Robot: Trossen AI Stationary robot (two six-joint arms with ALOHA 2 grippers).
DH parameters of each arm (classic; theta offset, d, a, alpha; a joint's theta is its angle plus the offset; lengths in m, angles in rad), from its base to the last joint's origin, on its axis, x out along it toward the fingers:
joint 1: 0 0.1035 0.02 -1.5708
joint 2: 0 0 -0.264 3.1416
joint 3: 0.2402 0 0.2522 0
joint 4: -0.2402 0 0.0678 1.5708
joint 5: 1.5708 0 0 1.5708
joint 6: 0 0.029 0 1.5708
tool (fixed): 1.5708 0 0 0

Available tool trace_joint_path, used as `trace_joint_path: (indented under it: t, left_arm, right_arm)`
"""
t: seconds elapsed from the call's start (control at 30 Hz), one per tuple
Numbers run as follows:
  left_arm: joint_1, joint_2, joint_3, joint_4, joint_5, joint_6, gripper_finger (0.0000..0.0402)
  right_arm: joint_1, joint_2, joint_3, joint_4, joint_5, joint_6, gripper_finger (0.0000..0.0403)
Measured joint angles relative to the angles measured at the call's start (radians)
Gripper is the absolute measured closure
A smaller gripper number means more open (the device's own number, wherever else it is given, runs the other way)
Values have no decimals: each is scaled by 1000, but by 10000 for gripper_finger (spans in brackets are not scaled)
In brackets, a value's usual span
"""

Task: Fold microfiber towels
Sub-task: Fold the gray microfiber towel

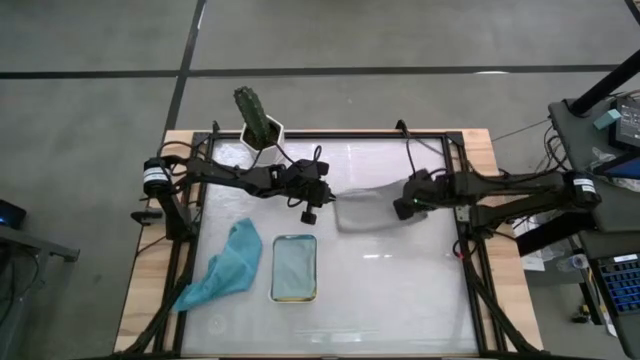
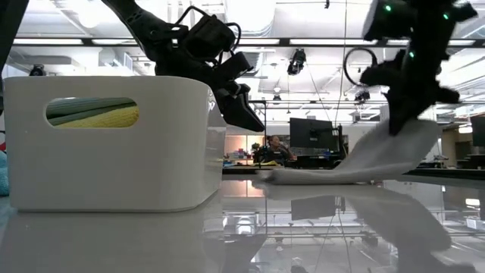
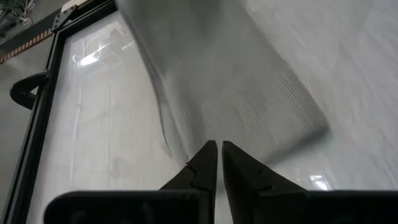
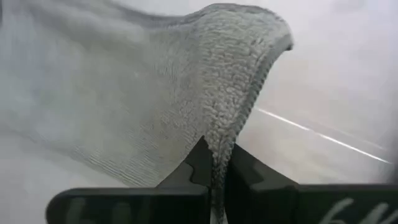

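Note:
A grey microfiber towel [image 1: 362,210] lies at the table's middle, with its right-hand edge raised. My right gripper [image 1: 400,208] is shut on that edge and shows in the low view [image 2: 398,121] above the sloping cloth [image 2: 379,155]. My left gripper [image 1: 309,215] hangs shut just left of the towel, above the table, touching nothing; it also shows in the low view [image 2: 246,114]. A teal towel [image 1: 225,265] lies crumpled at the near left. The white tray [image 1: 275,268] holds folded towels; green and yellow ones [image 2: 91,112] show through its handle slot. My right gripper pinches the grey towel's hemmed edge [image 4: 219,144] between its two fingers, on the side toward the table's right. The fingers slant down from above. The held edge is lifted, and the cloth slopes down leftward to the part [image 2: 303,176] that rests on the table.
A green plant in a white pot [image 1: 262,130] stands at the table's far edge, behind my left arm. A black frame [image 1: 465,230] borders the glossy tabletop. Bare tabletop lies near and to the right of the tray.

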Motion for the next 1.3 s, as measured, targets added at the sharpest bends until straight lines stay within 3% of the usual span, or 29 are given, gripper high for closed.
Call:
trace_joint_path:
  t: [0.07,0.2,0.37,0.63,1.03,1.3]
  left_arm:
    - [0,0,0,0,0,0,391]
    - [0,1,0,-1,0,3,391]
    - [4,13,-1,-8,0,5,391]
    - [5,31,-21,-24,-3,19,391]
    - [6,29,-20,-12,-12,27,391]
    - [6,29,-20,-11,-15,26,391]
  right_arm:
    - [-23,16,62,-63,8,-15,394]
    - [-47,80,113,-18,-21,-69,394]
    - [-50,209,129,205,-108,-156,394]
    - [-50,416,161,488,-147,-226,394]
    - [-50,664,312,532,-165,-311,394]
    - [-50,715,359,529,-193,-327,373]
